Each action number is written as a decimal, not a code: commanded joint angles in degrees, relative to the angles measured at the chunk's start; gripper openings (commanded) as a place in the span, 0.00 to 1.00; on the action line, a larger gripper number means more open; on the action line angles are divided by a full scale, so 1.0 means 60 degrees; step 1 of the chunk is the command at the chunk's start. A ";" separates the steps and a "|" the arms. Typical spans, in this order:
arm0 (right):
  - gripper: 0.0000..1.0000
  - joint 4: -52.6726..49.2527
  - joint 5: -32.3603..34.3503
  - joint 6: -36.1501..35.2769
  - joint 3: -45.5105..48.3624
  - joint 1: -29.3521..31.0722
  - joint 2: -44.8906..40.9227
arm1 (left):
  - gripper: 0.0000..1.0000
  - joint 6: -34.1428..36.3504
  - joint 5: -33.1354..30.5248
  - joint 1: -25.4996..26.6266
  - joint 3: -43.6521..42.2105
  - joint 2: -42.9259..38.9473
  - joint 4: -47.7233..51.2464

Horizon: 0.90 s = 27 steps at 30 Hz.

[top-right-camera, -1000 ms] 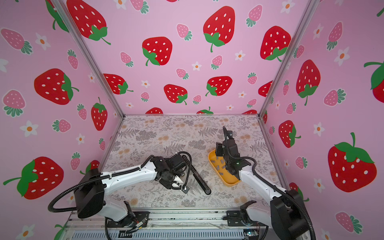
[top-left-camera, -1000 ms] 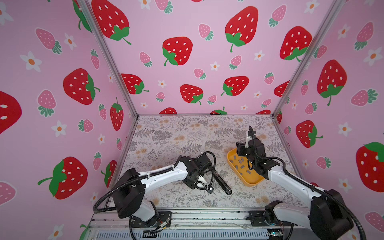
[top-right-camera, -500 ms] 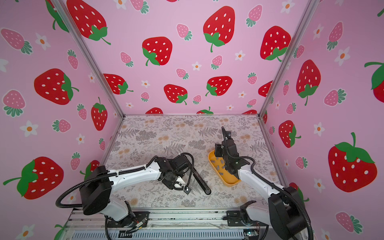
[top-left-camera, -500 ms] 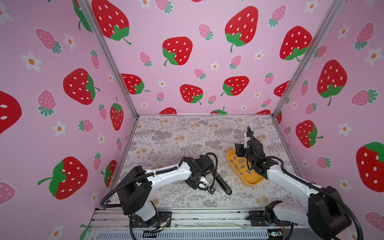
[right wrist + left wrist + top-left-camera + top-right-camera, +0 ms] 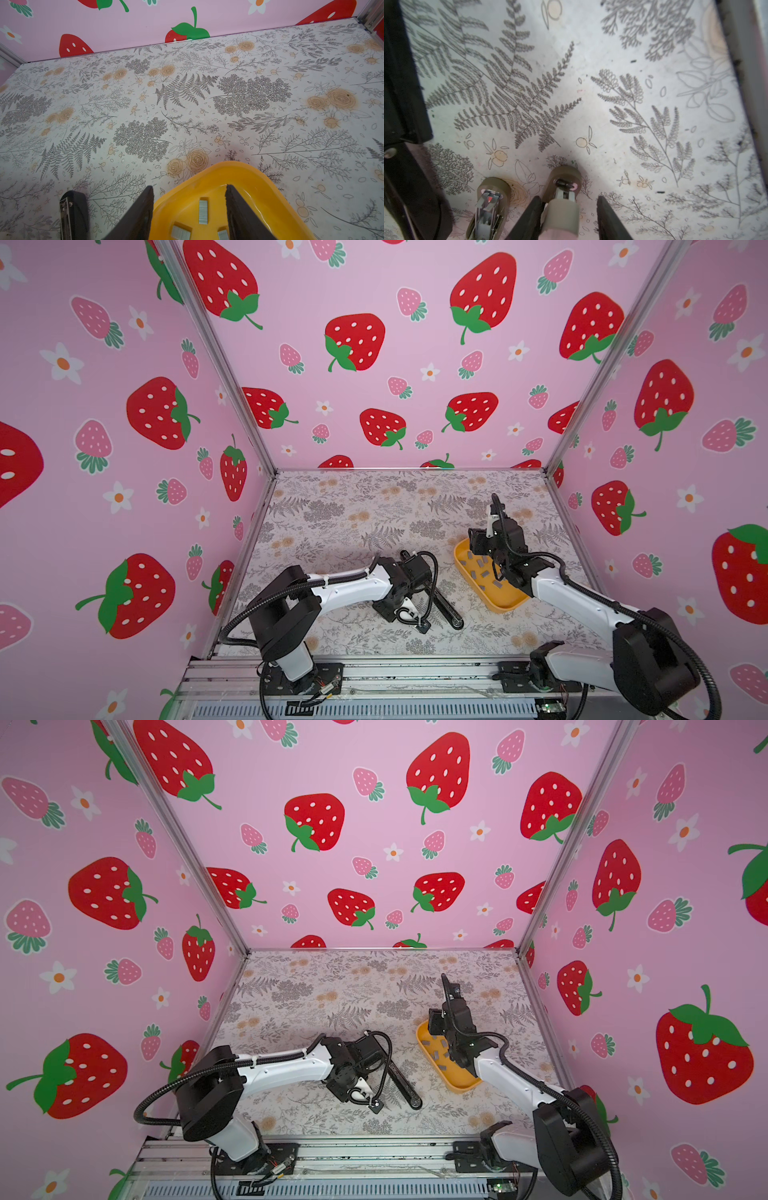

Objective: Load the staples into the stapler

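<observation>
The black stapler (image 5: 446,608) (image 5: 405,1088) lies on the floral mat at front centre. In the left wrist view its dark body (image 5: 404,93) runs along one side. My left gripper (image 5: 417,622) (image 5: 372,1102) (image 5: 569,203) is low to its left and open around a taupe rounded piece (image 5: 562,216). One finger touches that piece and the other stands apart from it. A second taupe piece with a metal channel (image 5: 490,199) sits beside it. The staples (image 5: 482,572) (image 5: 440,1052) (image 5: 203,212) lie in a yellow tray (image 5: 503,601) (image 5: 457,1085) (image 5: 259,187). My right gripper (image 5: 476,549) (image 5: 434,1025) (image 5: 189,187) hangs open over the tray's far end, holding nothing.
Pink strawberry walls close in the mat at the back and both sides. A metal rail (image 5: 374,676) runs along the front. The stapler's tip (image 5: 72,214) shows beside the tray in the right wrist view. Bare mat stretches behind both grippers toward the back wall.
My left arm's elbow has swung a little to the right while its gripper stayed to the left of the stapler and its jaws narrowed. The right arm has held still over the tray.
</observation>
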<state>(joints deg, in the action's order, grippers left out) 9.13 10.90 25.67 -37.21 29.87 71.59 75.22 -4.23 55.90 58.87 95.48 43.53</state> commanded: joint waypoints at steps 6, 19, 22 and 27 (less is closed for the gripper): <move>0.57 0.0014 -0.0101 -0.0050 -0.0317 -0.0041 0.0123 | 0.39 0.0216 -0.0039 0.0060 0.0378 0.0140 0.0436; 0.61 -0.0026 -0.0263 -0.0050 -0.0346 -0.0032 0.0067 | 0.13 -0.0081 -0.0110 -0.0105 0.0862 0.0118 0.0451; 0.66 0.0033 -0.0389 -0.0045 -0.0282 -0.0027 -0.0054 | 0.07 -0.0209 0.0288 -0.0321 0.0924 -0.0500 0.0299; 0.67 0.0749 -0.1198 -0.0046 0.0175 0.0108 -0.0426 | 0.00 -0.0906 0.0866 -0.0658 0.0625 -0.1857 -0.1345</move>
<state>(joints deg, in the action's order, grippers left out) 10.04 6.90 25.63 -37.12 30.02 71.46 72.44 -2.55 52.88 61.95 88.79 41.39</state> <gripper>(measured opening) 0.670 0.245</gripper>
